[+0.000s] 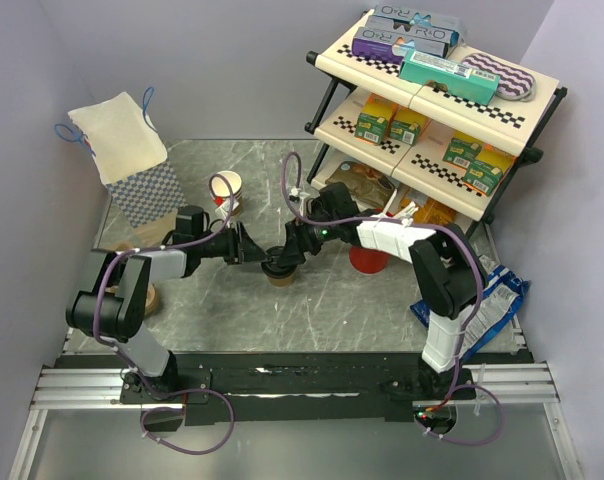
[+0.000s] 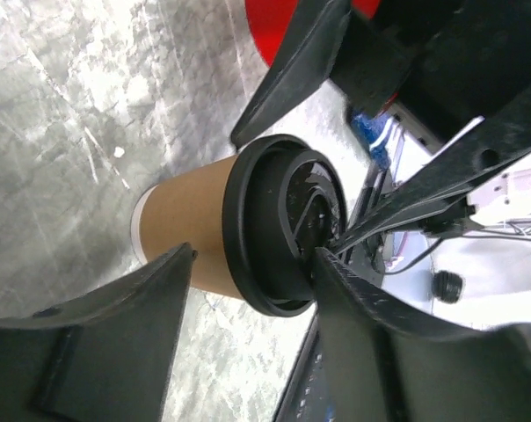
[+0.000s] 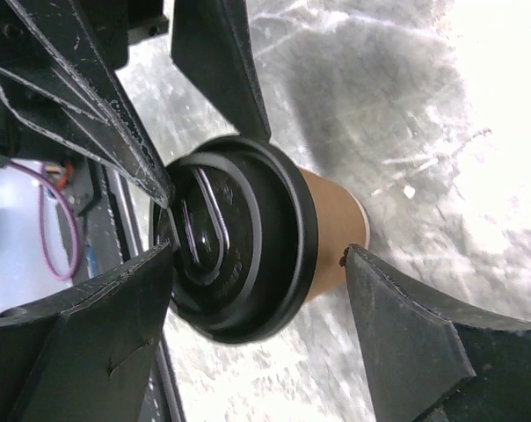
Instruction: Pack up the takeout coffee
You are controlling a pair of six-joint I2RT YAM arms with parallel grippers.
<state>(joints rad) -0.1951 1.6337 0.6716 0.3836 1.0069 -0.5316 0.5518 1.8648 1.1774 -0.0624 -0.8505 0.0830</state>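
Two pincers bracket one takeout coffee at mid-table. The lidded cup, brown paper under a round black lid, stands upright on the grey marbled table. It sits directly between the left pincer and the right pincer, which face each other tip to tip from opposite sides.

The left pincer is released, its jaws spread wide. In the left wrist view the cup sits in the gap. One finger lies beside the paper wall near the cup's foot, and the other reaches the rim of the lid. Whether either presses on the cup cannot be told.

The right pincer is likewise released, jaws wide. In the right wrist view the cup fills the gap, with one finger at the lid's top face and the other just beside the paper wall near the foot. Contact there cannot be told either. Each wrist view also catches the opposite pincer's two fingers reaching in over the lid.

Beyond the left pincer, toward the back of the table, stands a lidless cup, white inside. A red cup sits just to the right of the right pincer, close against that arm. A checked bag stands well apart from the left pincer on its outer side. A two-tier rack of boxes rises beyond the right pincer.
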